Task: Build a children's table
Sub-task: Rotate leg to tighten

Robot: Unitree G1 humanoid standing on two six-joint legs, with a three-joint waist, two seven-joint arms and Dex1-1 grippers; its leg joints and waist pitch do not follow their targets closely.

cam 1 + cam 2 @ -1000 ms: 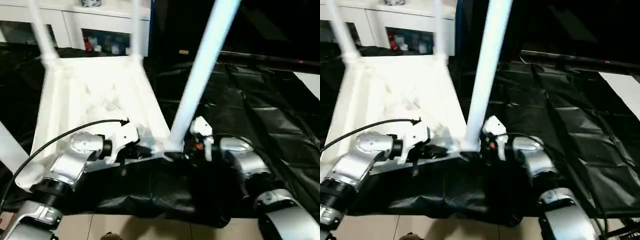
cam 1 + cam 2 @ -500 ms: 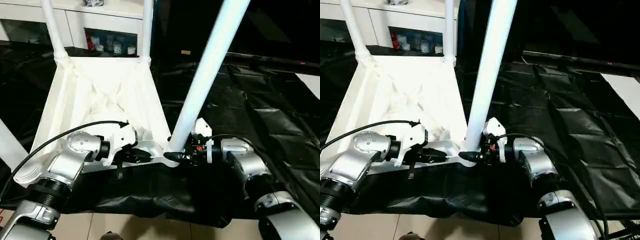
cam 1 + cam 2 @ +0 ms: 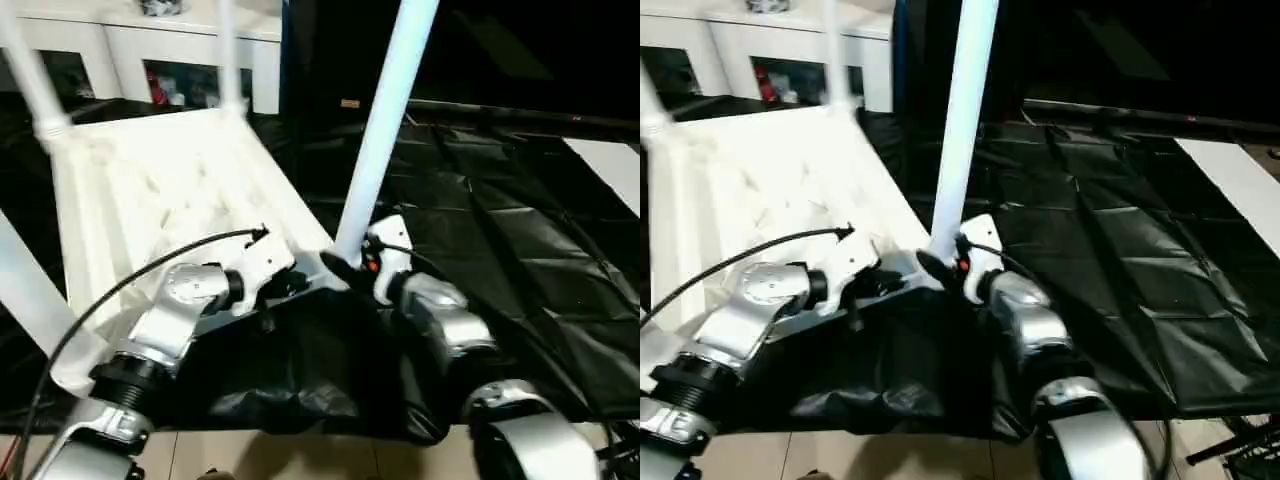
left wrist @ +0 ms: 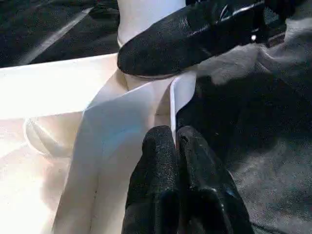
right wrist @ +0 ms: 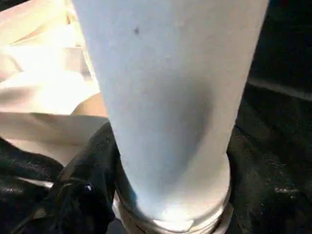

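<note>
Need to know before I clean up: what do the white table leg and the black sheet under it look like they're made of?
Table leg: looks like smooth white moulded plastic, a plain seamless tube with a soft sheen. Black sheet: probably thin plastic film, glossy and creased with fold lines.

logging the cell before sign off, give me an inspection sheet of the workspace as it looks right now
surface: black plastic sheeting, creased, spread over a raised work table; pale floor tiles lower down beyond its near edge.
job's things: white tabletop lies upside down, ribbed underside up; a leg stands in the near corner socket, and other legs stand at its other corners.
clutter: nothing seen.
claws: left claw shut on the tabletop's thin rim beside the socket; right claw at the base of the near leg, its black finger across it.
cables: black cable arcs over the left forearm.
surroundings: white cabinet with glass doors behind the table.
</note>
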